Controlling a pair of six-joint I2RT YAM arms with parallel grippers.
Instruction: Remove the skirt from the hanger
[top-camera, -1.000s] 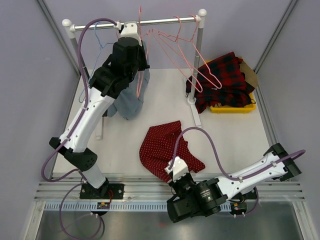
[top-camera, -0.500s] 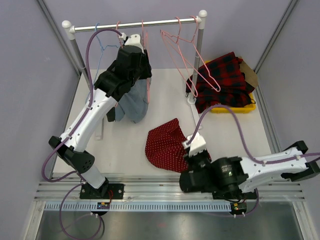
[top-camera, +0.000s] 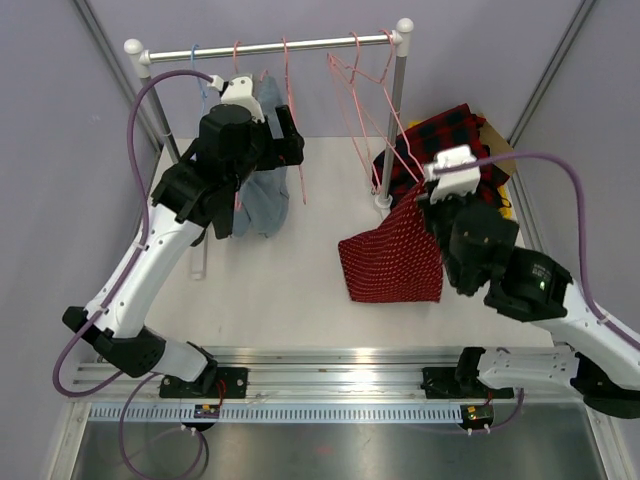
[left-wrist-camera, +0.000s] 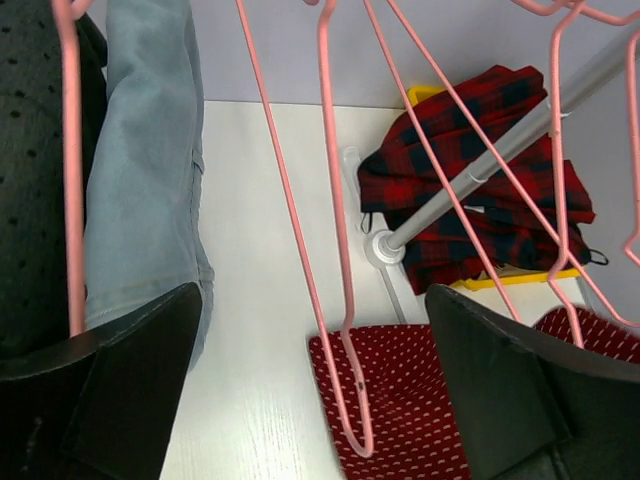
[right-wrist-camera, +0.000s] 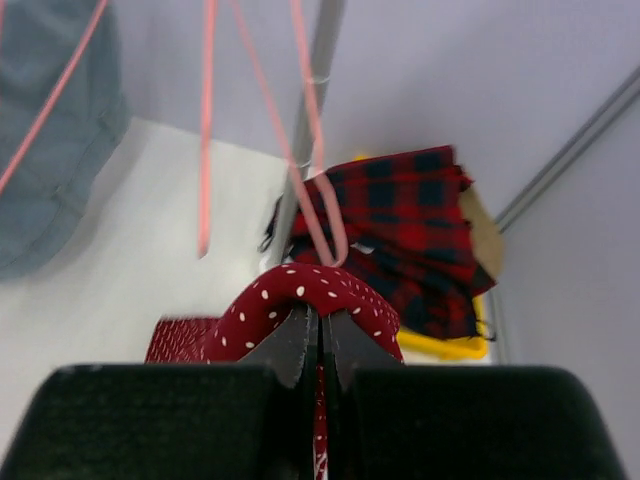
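The red white-dotted skirt (top-camera: 392, 262) hangs off the hanger, bunched in my right gripper (top-camera: 420, 200), which is shut on its top fold (right-wrist-camera: 312, 288) above the table's right half. The skirt's lower part shows in the left wrist view (left-wrist-camera: 400, 410). My left gripper (top-camera: 290, 135) stands open just below the rail (top-camera: 300, 44). A bare pink hanger (left-wrist-camera: 335, 230) hangs between its fingers (left-wrist-camera: 130, 380) without touching them. The right wrist view shows the right gripper (right-wrist-camera: 320, 325) with its jaws pressed together on the cloth.
More pink hangers (top-camera: 365, 90) swing on the rail's right half. Light-blue jeans (top-camera: 262, 195) and a black dotted garment (left-wrist-camera: 30, 150) hang at the left. Plaid clothes (top-camera: 455, 130) fill a yellow bin (left-wrist-camera: 510, 280) behind the rack post (top-camera: 395, 110).
My right gripper lifted the skirt from the near table edge up and to the right. My left gripper opened, let go of the hanger and drew back a little toward the near table edge.
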